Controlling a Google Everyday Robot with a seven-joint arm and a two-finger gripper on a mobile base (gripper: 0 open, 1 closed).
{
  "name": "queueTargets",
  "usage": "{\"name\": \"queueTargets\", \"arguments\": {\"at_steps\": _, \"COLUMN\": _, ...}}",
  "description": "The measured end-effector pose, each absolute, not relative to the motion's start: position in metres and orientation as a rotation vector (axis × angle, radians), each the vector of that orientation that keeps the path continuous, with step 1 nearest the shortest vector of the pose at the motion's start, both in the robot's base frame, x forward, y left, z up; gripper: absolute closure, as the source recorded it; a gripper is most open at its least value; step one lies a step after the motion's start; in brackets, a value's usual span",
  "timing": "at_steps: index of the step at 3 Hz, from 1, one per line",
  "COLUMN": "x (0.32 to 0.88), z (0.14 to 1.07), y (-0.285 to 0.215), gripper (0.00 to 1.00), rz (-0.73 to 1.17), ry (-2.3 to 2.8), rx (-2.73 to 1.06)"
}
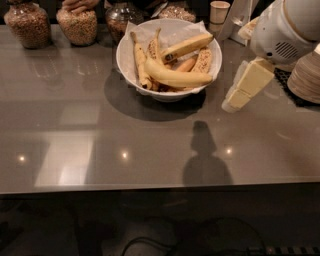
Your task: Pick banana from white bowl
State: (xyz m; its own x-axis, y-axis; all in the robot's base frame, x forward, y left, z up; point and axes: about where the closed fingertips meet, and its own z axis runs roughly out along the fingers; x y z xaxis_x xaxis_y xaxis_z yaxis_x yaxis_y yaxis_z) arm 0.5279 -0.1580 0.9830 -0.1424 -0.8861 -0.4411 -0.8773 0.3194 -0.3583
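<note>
The white bowl (126, 60), lined with crumpled white paper, stands at the back middle of the grey table. The banana (176, 77), plump, curved and pale yellow, lies across the front of the bowl on top of the others. A straighter banana (187, 46) with a dark end mark lies behind it, and thin speckled bananas (139, 59) lie at the left. My gripper (231, 103), cream-coloured, hangs to the right of the bowl, pointing down and left, its tip well above the table and apart from the bowl's rim.
Glass jars of grain (27, 24) (77, 25) (121, 17) line the back edge, and a person's hand (80, 5) rests on one. A paper cup (219, 11) stands behind the bowl. Stacked small bowls (306, 77) sit on a dark mat at the right.
</note>
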Motion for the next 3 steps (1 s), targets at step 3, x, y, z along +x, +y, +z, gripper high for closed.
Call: {"name": "queueTargets", "arguments": {"at_steps": 3, "x": 0.615, "z": 0.99, "y": -0.067, "gripper": 0.0, "rz": 0.139, "ry": 1.831, "rx": -1.497}}
